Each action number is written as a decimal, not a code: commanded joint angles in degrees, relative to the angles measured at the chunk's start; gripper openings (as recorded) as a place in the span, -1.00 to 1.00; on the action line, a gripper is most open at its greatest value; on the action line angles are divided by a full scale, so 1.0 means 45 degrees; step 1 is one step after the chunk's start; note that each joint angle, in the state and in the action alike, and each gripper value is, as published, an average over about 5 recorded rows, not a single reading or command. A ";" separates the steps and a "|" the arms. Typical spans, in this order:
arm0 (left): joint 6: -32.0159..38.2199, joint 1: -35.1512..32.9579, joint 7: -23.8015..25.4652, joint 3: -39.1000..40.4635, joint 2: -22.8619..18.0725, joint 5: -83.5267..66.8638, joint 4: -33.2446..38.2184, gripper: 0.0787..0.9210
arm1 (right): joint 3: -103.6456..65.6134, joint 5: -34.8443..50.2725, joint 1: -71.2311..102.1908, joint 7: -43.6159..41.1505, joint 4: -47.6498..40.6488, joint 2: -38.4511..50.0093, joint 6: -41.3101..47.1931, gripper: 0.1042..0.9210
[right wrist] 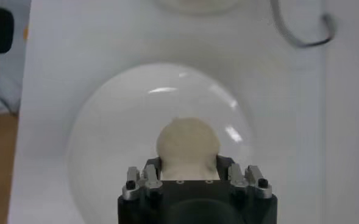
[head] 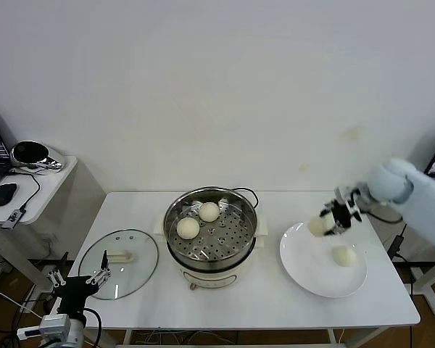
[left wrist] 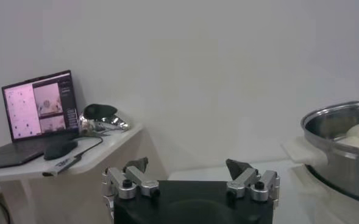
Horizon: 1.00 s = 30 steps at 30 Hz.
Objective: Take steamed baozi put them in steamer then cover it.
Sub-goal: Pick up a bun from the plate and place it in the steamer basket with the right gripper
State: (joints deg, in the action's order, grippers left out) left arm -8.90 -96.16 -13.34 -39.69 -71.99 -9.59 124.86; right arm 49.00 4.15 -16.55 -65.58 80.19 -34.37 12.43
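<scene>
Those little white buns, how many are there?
4: two baozi in the steamer, at and; one on the white plate; one held by the right gripper.

steamer [head: 211,233]: middle of the table [head: 275,304], set toward its back edge.
baozi in steamer: two on the tray, one [head: 209,212] toward the back, one [head: 188,228] left of it and nearer the front.
cover [head: 119,263]: flat on the tabletop left of the steamer, near the left edge.
plate [head: 312,272]: right of the steamer, near the right edge.
baozi on plate [head: 344,255]: right part of the plate.
held baozi [head: 318,226]: in the right gripper [head: 329,222], above the plate's back rim.
left gripper [head: 78,280]: at the front left corner, just before the cover.
side desk [head: 47,181]: beyond the left edge, carrying a laptop [left wrist: 36,115] and a mouse [head: 3,193].
</scene>
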 commanded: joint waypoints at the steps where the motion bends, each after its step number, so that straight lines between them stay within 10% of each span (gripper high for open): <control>1: 0.0002 0.0010 -0.0006 -0.0018 0.0007 -0.0023 -0.0020 0.77 | 0.2716 0.2217 -0.4993 -0.0329 -0.0106 -0.3048 -0.0803 0.13; 10: 0.0011 0.0058 -0.0006 -0.0090 0.0002 -0.0114 -0.0077 0.77 | 0.4295 0.3241 -0.4871 0.0784 -0.0007 -0.5932 -0.2731 0.14; 30: 0.0012 0.0034 -0.0005 -0.0243 -0.0243 -0.0132 0.0061 0.77 | 0.5789 -0.1878 -0.2803 0.1052 -0.1212 -0.8377 -0.7676 0.18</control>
State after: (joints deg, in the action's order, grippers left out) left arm -8.81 -95.97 -13.37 -40.75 -73.10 -10.19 125.06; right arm 72.04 5.99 -31.55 -61.59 76.48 -66.75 -12.22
